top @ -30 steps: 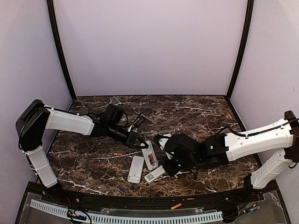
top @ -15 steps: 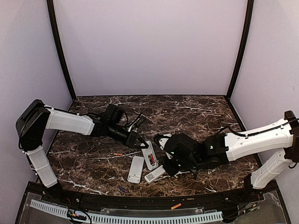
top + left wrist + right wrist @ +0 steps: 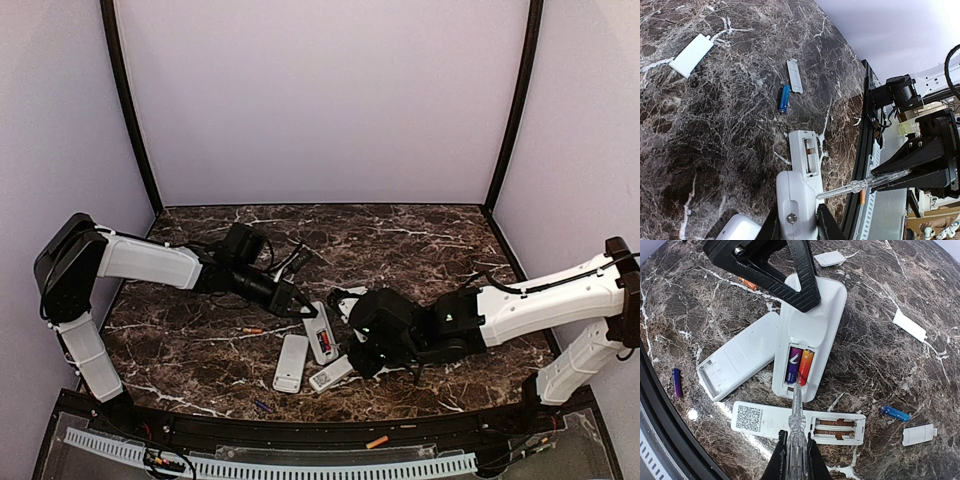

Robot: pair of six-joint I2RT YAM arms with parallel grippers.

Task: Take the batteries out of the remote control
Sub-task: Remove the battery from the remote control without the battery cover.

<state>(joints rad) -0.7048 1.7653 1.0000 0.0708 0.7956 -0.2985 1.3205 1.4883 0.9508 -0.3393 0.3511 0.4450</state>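
A: Batteries (image 3: 799, 365)?
B: Two, purple and red, seated in remote (image 3: 825, 315), 6 o'clock of tabletop (image 3: 880, 355) centre.
A: Fingers?
B: Left fingers (image 3: 805, 290) clamp remote; right fingers (image 3: 779, 462) clamp screwdriver (image 3: 796, 420), tip at batteries.

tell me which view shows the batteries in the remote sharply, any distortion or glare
Right wrist view: sharp, the two batteries in the open remote read clearly, but the table edge bows from lens distortion. Left wrist view: crisp yet tilted, no glare on the table. Top view: evenly lit, those batteries mere specks.
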